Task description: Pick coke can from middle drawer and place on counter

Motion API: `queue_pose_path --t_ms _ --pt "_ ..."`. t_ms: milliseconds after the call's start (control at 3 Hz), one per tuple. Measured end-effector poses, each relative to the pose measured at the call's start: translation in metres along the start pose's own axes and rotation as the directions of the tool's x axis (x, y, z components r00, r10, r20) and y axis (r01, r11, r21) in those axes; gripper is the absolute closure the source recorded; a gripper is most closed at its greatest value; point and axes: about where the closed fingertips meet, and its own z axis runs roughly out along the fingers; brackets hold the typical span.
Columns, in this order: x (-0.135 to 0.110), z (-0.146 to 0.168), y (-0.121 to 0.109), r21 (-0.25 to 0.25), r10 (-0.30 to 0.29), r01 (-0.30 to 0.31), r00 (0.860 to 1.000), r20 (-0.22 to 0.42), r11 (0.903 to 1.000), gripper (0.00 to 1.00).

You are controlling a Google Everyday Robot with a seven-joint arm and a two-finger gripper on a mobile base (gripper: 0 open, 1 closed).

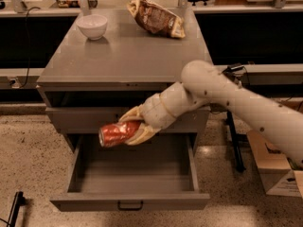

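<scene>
My gripper (129, 125) is shut on the red coke can (115, 133) and holds it on its side in the air, above the open middle drawer (130, 200) and in front of the upper drawer's front panel. The can's silvery end points left. The drawer is pulled out and its floor is bare. The grey counter (128, 51) lies above and behind the can. My white arm reaches in from the right.
A white bowl (92, 26) stands at the counter's back left. A brown and yellow snack bag (156, 18) lies at its back right. A cardboard box (277, 167) and a dark stand leg (235, 141) are on the floor to the right.
</scene>
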Motion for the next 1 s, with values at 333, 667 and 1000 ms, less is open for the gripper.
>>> queue_pose_path --t_ms 333,667,1000 --pt "-0.018 -0.055 -0.042 0.006 0.056 -0.056 0.994 -0.091 0.9984 1.0" --pt "-0.025 -0.104 -0.1 0.094 0.166 -0.149 0.964 -0.206 0.9843 1.0" --pt "-0.025 -0.133 -0.15 0.176 0.284 -0.242 0.917 -0.28 0.9541 1.0"
